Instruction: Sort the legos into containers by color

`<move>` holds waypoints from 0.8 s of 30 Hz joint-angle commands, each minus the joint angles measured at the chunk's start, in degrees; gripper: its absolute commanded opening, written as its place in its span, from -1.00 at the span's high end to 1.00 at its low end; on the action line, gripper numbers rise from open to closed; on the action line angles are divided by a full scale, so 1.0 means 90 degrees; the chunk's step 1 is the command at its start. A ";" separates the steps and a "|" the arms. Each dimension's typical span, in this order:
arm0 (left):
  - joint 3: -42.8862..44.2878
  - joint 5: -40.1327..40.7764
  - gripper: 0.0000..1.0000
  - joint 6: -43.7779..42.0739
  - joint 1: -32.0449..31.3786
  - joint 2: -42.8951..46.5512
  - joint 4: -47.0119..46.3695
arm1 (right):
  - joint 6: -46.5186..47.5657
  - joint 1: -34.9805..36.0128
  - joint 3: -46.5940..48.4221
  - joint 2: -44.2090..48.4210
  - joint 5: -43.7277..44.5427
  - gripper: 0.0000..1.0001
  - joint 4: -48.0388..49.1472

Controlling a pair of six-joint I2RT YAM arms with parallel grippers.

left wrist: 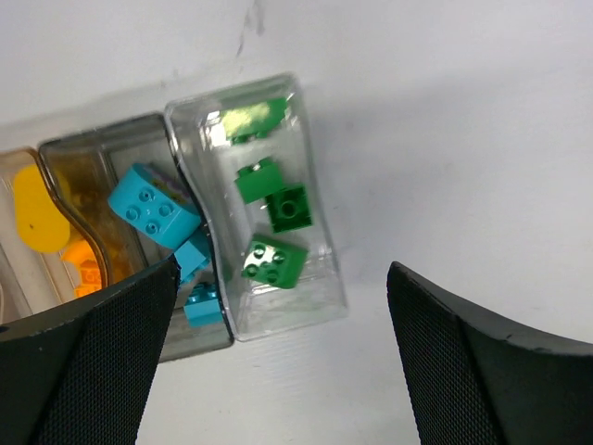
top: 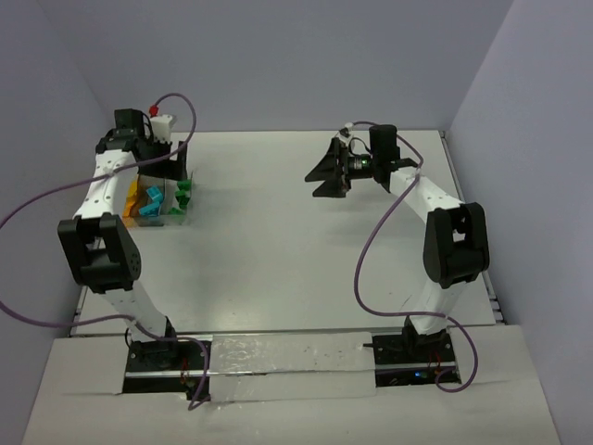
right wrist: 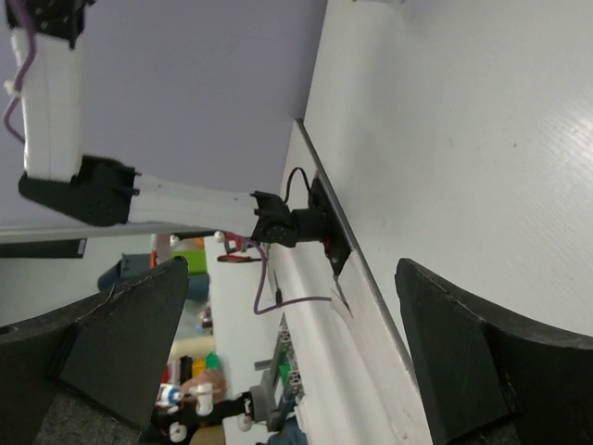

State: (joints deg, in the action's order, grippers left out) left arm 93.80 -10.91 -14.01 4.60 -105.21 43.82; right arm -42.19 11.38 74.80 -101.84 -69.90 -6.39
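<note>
Left end effector (left wrist: pixel 283 273): jaws spread wide, empty, over the clear tray (left wrist: pixel 306 297) of green legos (left wrist: pixel 275 261). We note teal legos (left wrist: pixel 153 206) in the adjoining smoky tray (left wrist: pixel 111 153). The tray of yellow and orange pieces (left wrist: pixel 42 218) is cut off at the frame edge. Right end effector (top: pixel 326 173): spread wide, empty, well apart.

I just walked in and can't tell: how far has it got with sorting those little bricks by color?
Looks nearly done. Green bricks lie in the clear tray, teal bricks in the smoky tray beside it, a yellow piece and orange pieces beyond that. Nothing in hand: left fingers and right fingers both stand open and empty. I see no loose bricks left on the table.
</note>
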 commanded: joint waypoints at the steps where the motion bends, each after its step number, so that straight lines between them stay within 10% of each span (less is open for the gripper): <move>1: 0.0234 -0.1150 -0.98 0.0447 -0.0067 0.1193 -0.0435 | 0.1704 0.0054 0.0893 0.0451 0.0820 -1.00 -0.1677; 6: 0.0451 -0.1959 -0.99 0.0723 -0.0438 0.1269 0.0092 | 0.3542 0.0234 0.1766 0.0742 0.2889 -0.99 -0.3444; 14: -0.1017 -0.1186 -0.99 0.1018 -0.1258 0.2262 -0.0903 | 0.4027 0.0278 0.0532 0.2355 0.6803 -1.00 -0.3312; 24: -0.2430 -0.0497 -0.98 0.1176 -0.1302 0.3470 -0.1656 | 0.4255 -0.0043 -0.0905 0.4183 0.7470 -1.00 -0.2891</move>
State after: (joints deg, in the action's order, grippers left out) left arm 72.48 -17.84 -4.63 -7.27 -78.86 34.27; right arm -5.85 11.34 68.29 -68.51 -7.12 -34.35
